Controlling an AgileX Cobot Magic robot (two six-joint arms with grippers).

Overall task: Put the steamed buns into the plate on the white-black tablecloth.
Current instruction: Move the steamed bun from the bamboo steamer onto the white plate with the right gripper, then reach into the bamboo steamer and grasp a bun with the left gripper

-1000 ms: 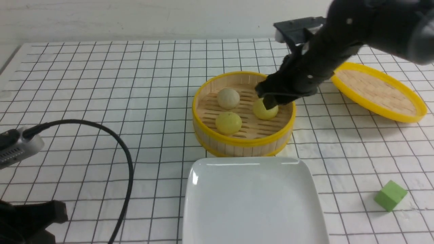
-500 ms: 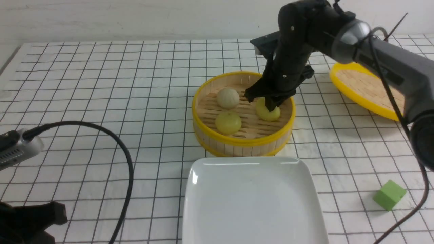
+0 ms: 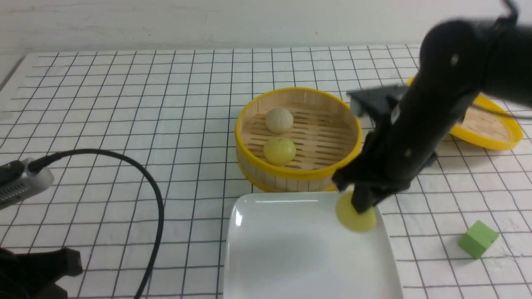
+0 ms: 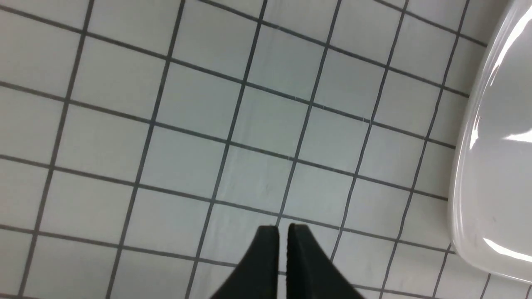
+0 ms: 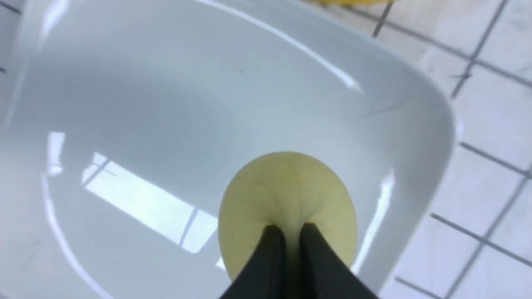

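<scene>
My right gripper [image 3: 363,205] is shut on a pale yellow steamed bun [image 3: 357,220], pinching its top [image 5: 286,195] between narrow jaws [image 5: 291,227]. The bun is at the far right corner of the white plate [image 3: 291,257]; whether it touches the plate [image 5: 166,104] I cannot tell. A beige bun [image 3: 279,120] and another yellow bun [image 3: 280,150] lie in the bamboo steamer [image 3: 297,173] behind the plate. My left gripper [image 4: 282,228] is shut and empty over the white-black tablecloth [image 4: 187,158], beside the plate's edge [image 4: 498,166].
The yellow-rimmed steamer lid [image 3: 486,128] lies at the far right, partly behind my right arm. A green cube [image 3: 478,239] sits right of the plate. A black cable [image 3: 158,199] loops over the cloth at the left.
My right gripper closed on the yellow bun in the steamer, lifted it out and carried it toward me to the plate's far right corner. The left arm has stayed put.
</scene>
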